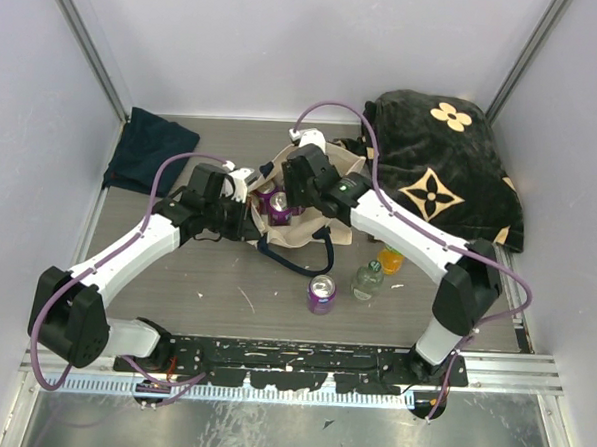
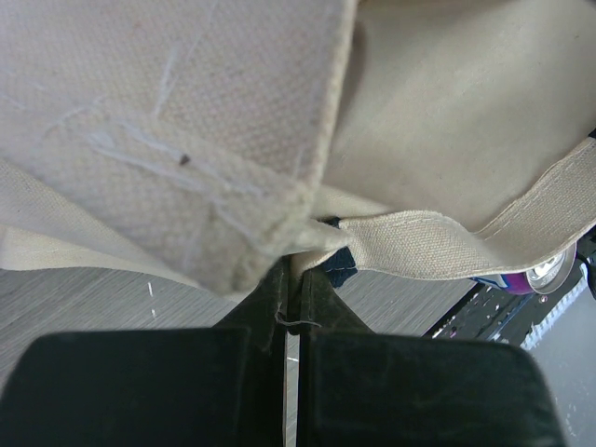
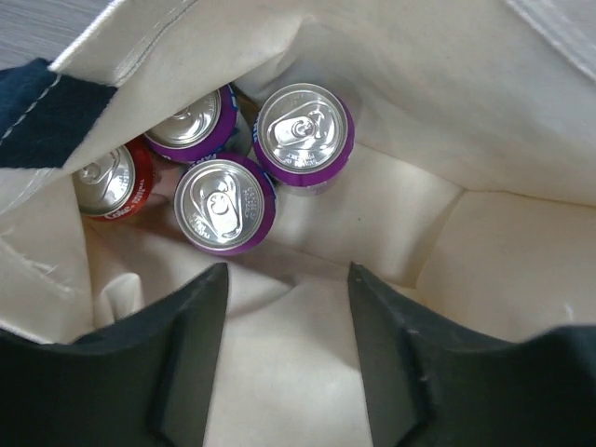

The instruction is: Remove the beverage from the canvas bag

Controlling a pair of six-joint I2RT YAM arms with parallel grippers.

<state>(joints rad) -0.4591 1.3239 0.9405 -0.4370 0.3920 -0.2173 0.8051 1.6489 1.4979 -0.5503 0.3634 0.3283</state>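
Observation:
The cream canvas bag (image 1: 300, 230) lies open at the table's middle, with navy handles. My left gripper (image 1: 241, 216) is shut on the bag's rim (image 2: 307, 237) and holds the cloth up. My right gripper (image 1: 292, 186) hangs over the bag's mouth, open and empty (image 3: 289, 272). Inside the bag, ahead of its fingertips, stand three purple cans (image 3: 304, 135) (image 3: 223, 205) (image 3: 191, 121) and a red can (image 3: 107, 182). Purple cans show in the top view (image 1: 277, 204). The nearest purple can is just off my right gripper's left fingertip, not between the jaws.
On the table in front of the bag stand a purple can (image 1: 321, 295), a green bottle (image 1: 367, 279) and an orange item (image 1: 390, 259). A black bag with tan flowers (image 1: 447, 166) lies at the back right. A navy cloth (image 1: 150, 151) lies at the back left.

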